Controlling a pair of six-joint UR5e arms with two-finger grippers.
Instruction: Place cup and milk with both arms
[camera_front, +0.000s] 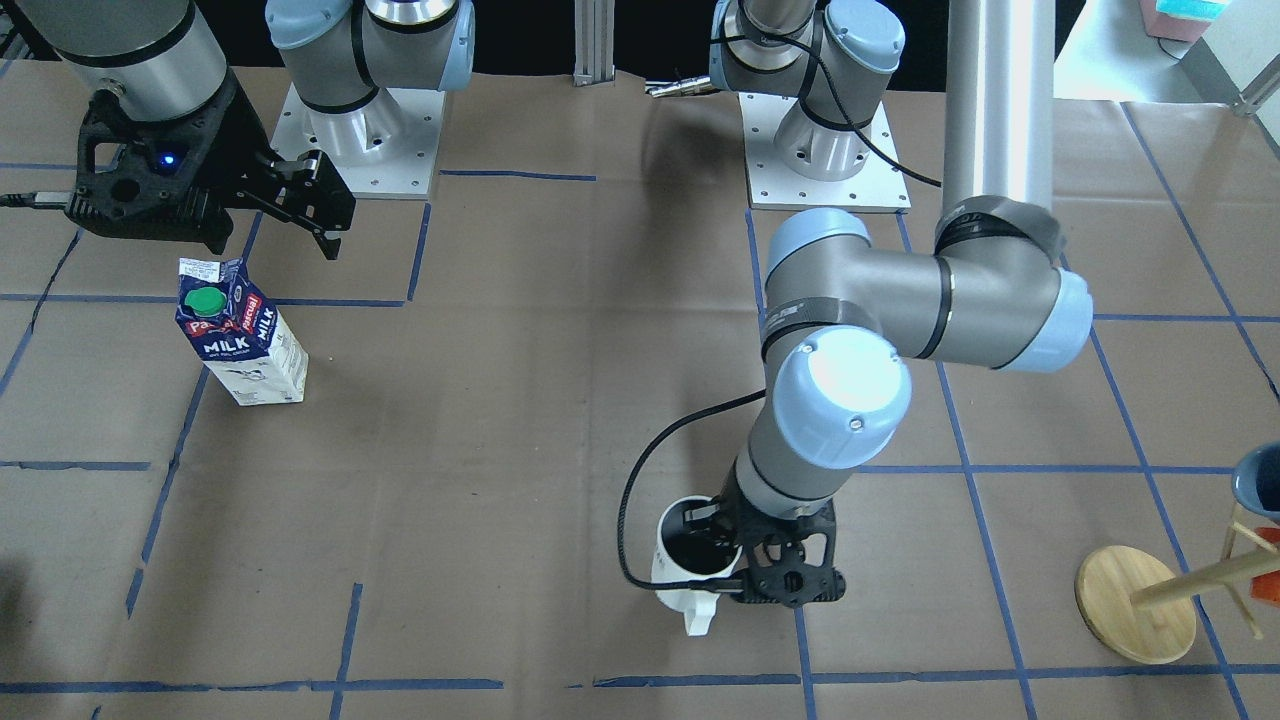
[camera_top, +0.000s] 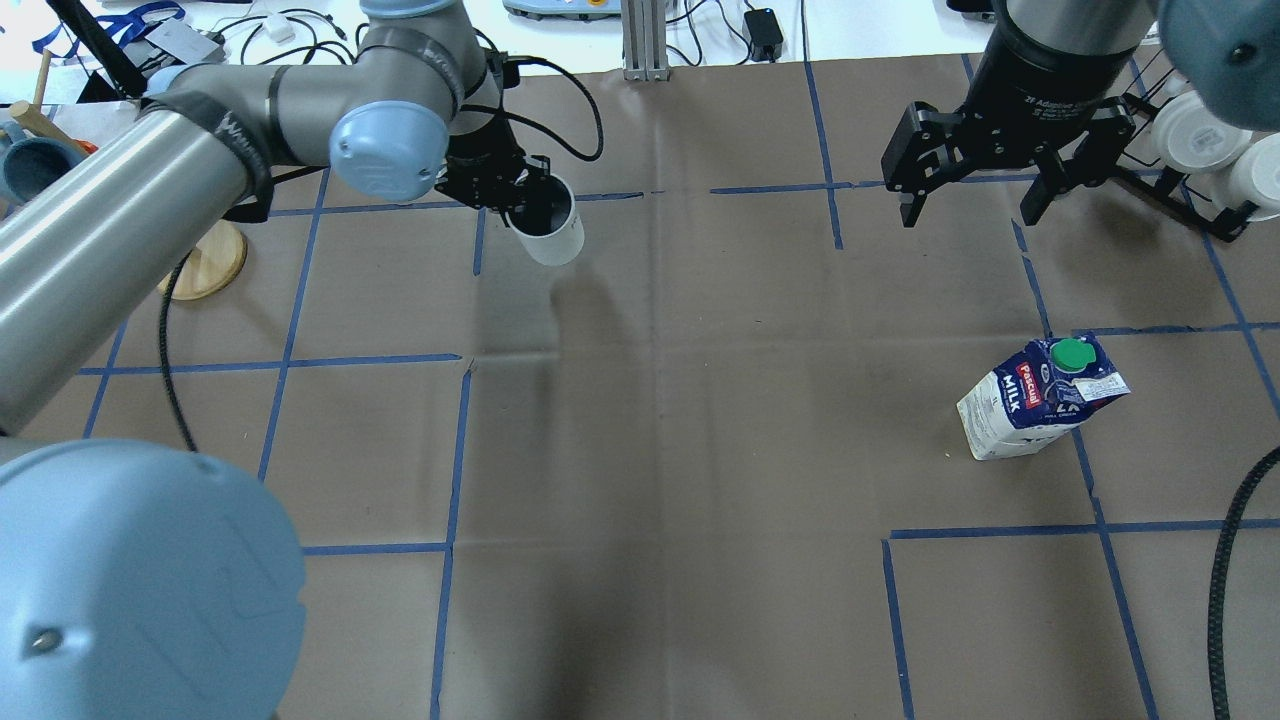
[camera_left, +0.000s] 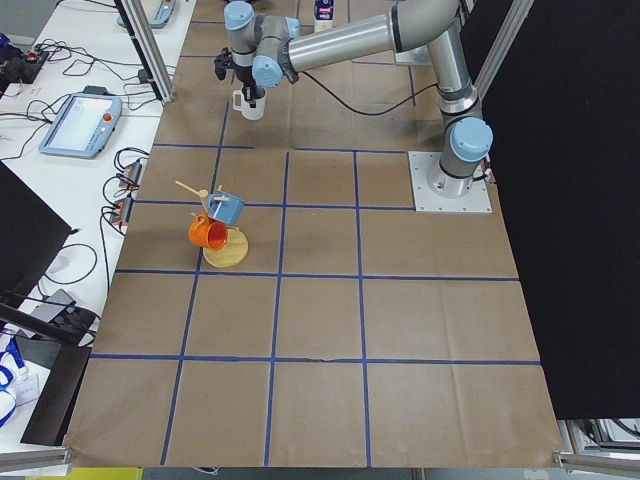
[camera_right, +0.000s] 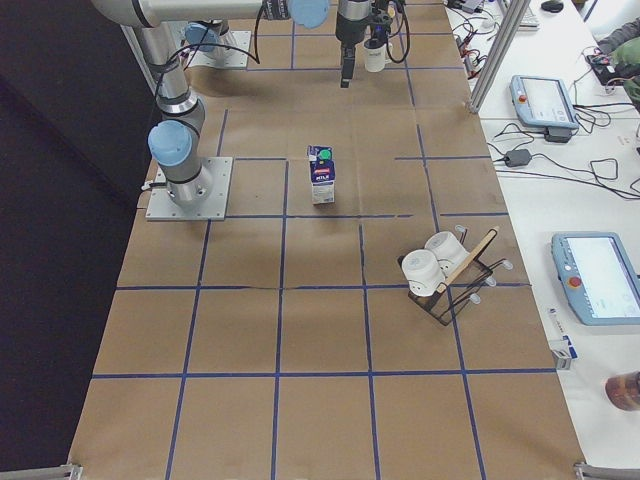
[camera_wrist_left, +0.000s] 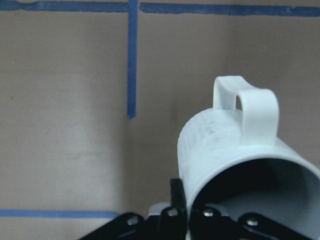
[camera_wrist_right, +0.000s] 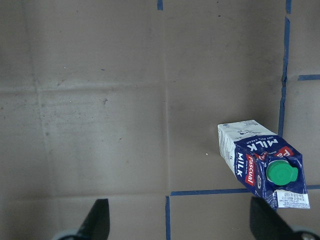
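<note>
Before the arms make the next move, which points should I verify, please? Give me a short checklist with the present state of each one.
1. Left gripper shut on the cup at its rim, one of the fingers inside: ok.
2. Right gripper open: ok.
3. Milk upright on the table, green cap on: ok.
4. Right gripper centred over the milk: not ok; in the right wrist view the carton sits off to one side.
5. Cup base clear of the table: cannot tell.

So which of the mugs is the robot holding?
The white mug, gripped at its rim by the left hand. The blue mug and orange mug are on the wooden stand, untouched.
</note>
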